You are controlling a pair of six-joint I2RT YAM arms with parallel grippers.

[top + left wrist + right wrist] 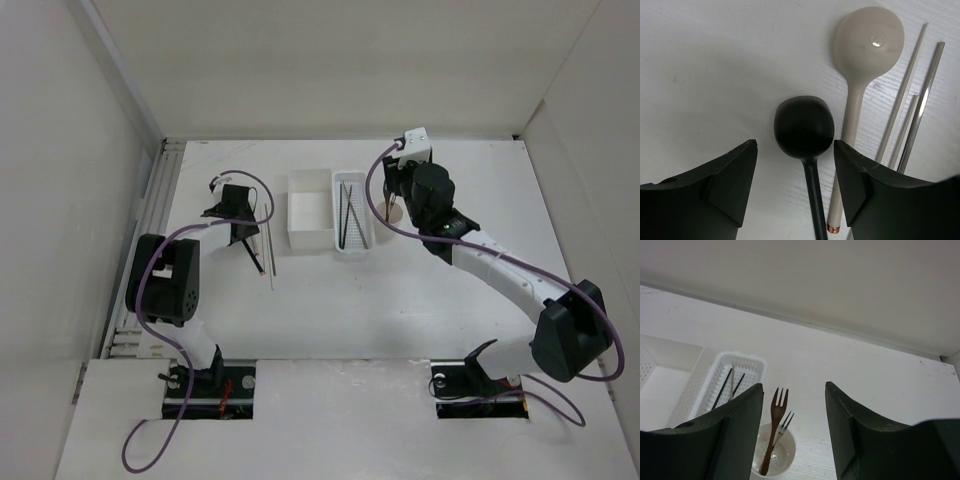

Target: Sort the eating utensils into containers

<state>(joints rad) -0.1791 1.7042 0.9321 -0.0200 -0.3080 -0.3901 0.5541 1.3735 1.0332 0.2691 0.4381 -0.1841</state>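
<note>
Since two forks and some chopsticks already sit in containers, we think the job is about half done. The brown fork (772, 430) and the little grey fork (784, 423) stand in the round cup (787, 457), over on the right. Dark chopsticks (722, 388) lie in the holey tray (747, 356), just left of the cup. The square box (310, 238), just beside the tray on its left, shows only its white floor.

Left out on the counter (715, 60), on the left side, are the black spoon (804, 127), the beige spoon (867, 45) just beside it, and pale chopsticks (923, 100) next to that.

Our left jaws are wide apart and hold nothing. They hang low with the black spoon's bowl between them, so we guess that spoon goes next, maybe into the box. Our right jaws are wide apart too, holding nothing, up over the cup.
</note>
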